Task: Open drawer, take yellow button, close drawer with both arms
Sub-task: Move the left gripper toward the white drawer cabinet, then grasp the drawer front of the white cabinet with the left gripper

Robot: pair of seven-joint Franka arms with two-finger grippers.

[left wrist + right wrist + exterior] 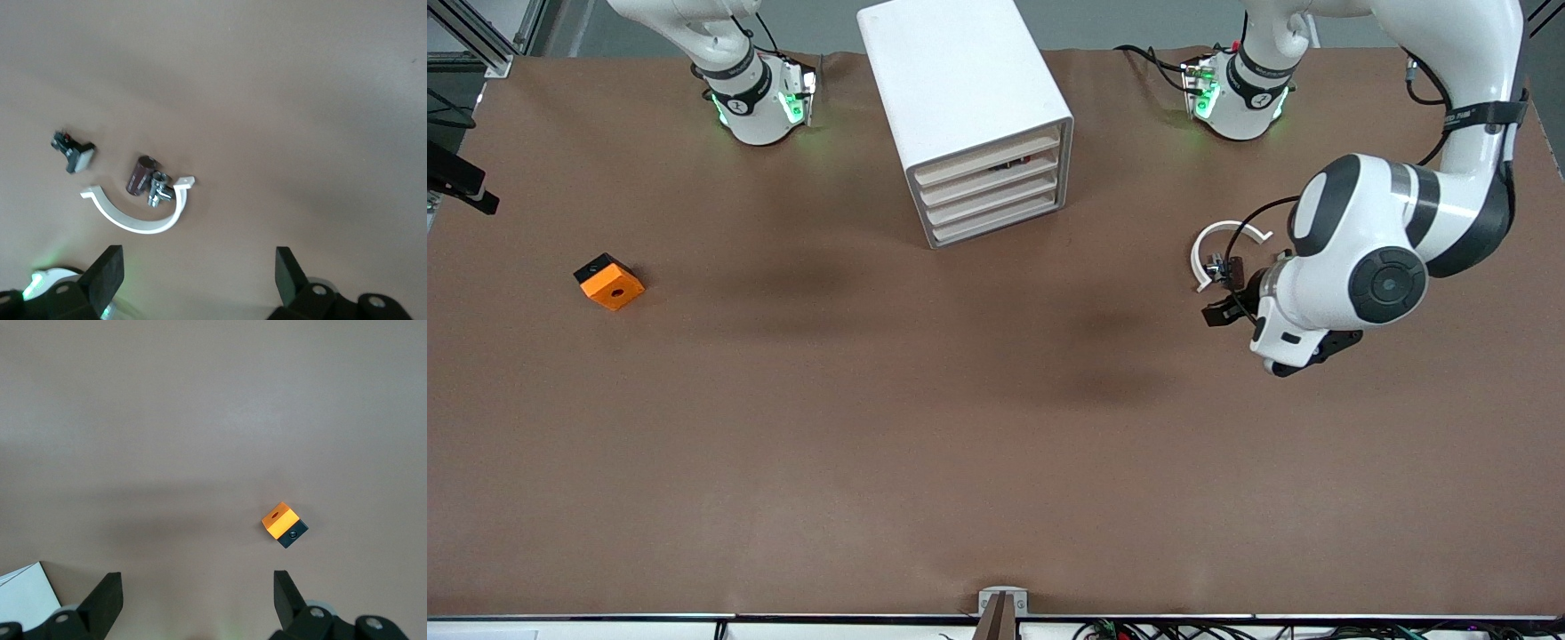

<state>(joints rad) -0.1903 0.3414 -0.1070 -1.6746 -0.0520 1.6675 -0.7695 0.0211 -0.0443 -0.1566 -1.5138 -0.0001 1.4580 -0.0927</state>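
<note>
- Left gripper (197, 273): seen spread wide and empty, hung over the worktop (996, 427) toward the left arm's end, above a white curved clip (137, 215) with small dark and metal parts beside it.
- Right gripper (197, 593): likewise spread wide and empty; in its wrist view an orange block (283, 524) is seen on the worktop below. The gripper itself is only partly made out at the left edge of the front view.
- Drawer (989, 153): topmost of four in the white cabinet (960, 89), apparently shut or nearly so; a small dark-red item is glimpsed there, possibly the button.
- Cabinet is placed between the two arm bases; the left gripper is judged nearer to the drawer front.
</note>
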